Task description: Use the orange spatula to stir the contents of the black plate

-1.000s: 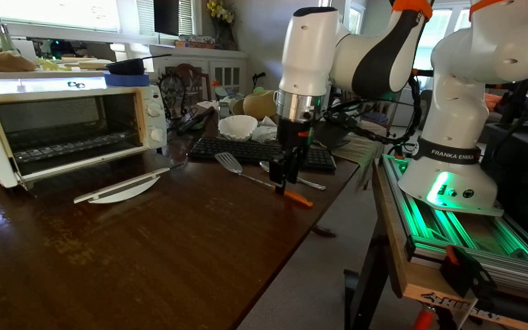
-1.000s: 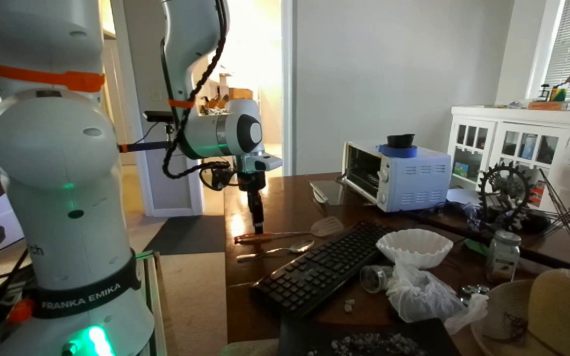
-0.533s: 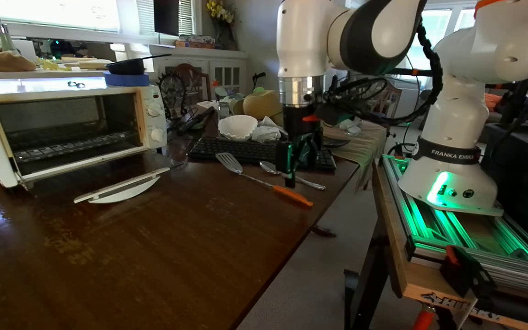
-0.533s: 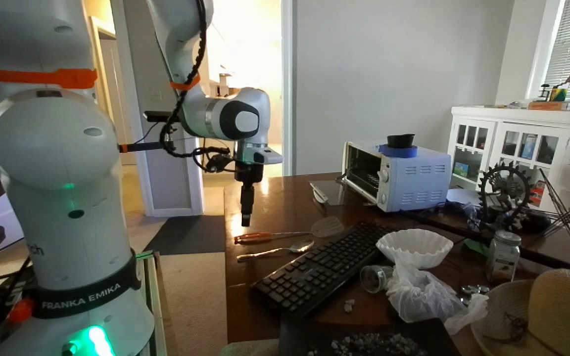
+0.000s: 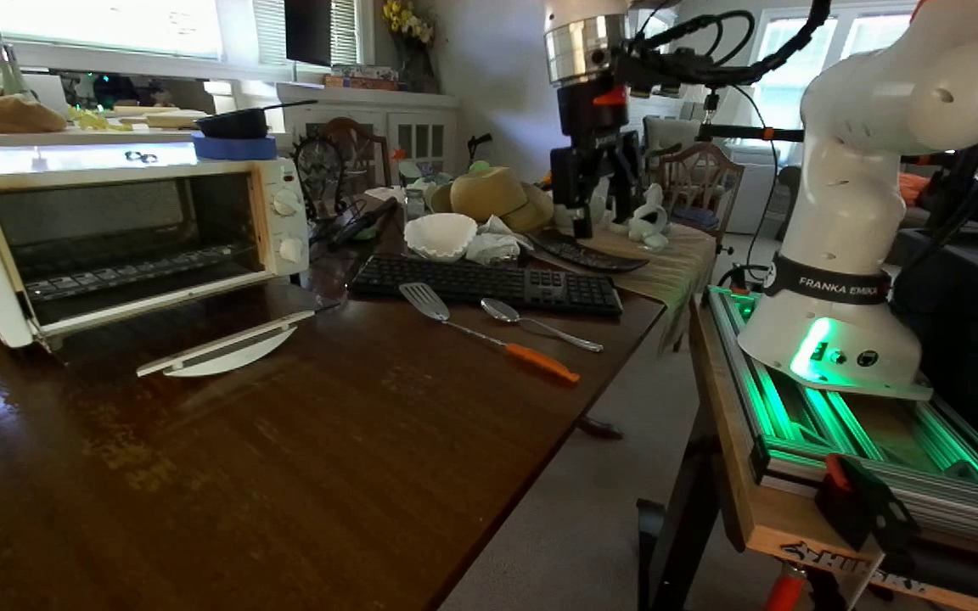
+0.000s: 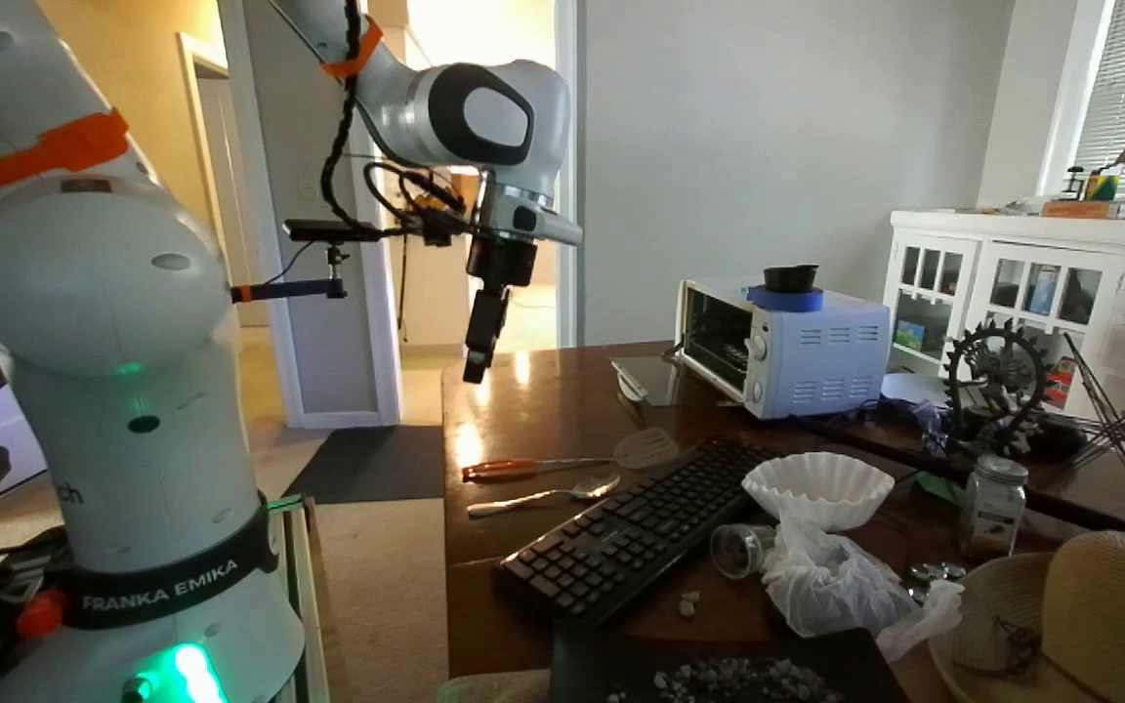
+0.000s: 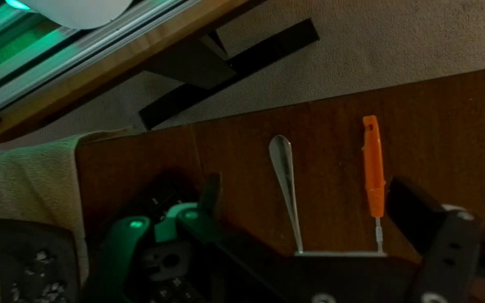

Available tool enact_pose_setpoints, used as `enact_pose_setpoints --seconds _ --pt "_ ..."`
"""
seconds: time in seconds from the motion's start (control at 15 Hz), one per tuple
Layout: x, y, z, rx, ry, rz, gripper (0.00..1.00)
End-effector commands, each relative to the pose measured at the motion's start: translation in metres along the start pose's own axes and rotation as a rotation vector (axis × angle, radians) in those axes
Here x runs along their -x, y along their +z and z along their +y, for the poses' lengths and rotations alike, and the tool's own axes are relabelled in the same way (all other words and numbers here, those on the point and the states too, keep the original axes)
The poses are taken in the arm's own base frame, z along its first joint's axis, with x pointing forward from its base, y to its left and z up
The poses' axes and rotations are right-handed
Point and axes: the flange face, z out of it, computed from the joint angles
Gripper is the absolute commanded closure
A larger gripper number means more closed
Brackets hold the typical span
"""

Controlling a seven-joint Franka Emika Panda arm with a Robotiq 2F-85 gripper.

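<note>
On the wooden table lies the orange spatula, its orange handle (image 5: 542,363) toward the table edge and its slotted grey head (image 5: 424,300) pointing away. That handle (image 7: 374,168) also shows in the wrist view, where the gripper body hides the head. My gripper (image 5: 603,222) hangs high above the table, tilted, jaws wide apart with nothing between them. In the wrist view the gripper (image 7: 310,193) spans both the spatula and the spoon far below. The black plate (image 6: 602,656), holding grey pebbles (image 6: 738,678), is partly cut off by the frame; the wrist view shows the plate (image 7: 32,230) at lower left.
A metal spoon (image 6: 543,496) lies beside the spatula, then a black keyboard (image 6: 636,532). A toaster oven (image 5: 141,238) with its door down stands at the back. Near the plate are a white fluted bowl (image 6: 816,488), a plastic bag (image 6: 836,576) and a straw hat (image 6: 1114,625).
A second ago the gripper was down at the orange handle; it has since risen well clear of it and tilted, and its jaws now stand wide. The spatula has stayed in place.
</note>
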Motion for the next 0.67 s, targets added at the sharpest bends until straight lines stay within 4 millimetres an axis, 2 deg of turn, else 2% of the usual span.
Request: enact_pose_setpoints --seconds 0.0,0.13,0.6 --pt "0.001 -0.012 0.011 -0.010 0.007 -0.004 0.00" --pt "0.004 -0.023 0.023 -0.027 0.011 0.006 0.00" --pt "0.006 -0.022 0.024 -0.025 0.010 0.007 0.00"
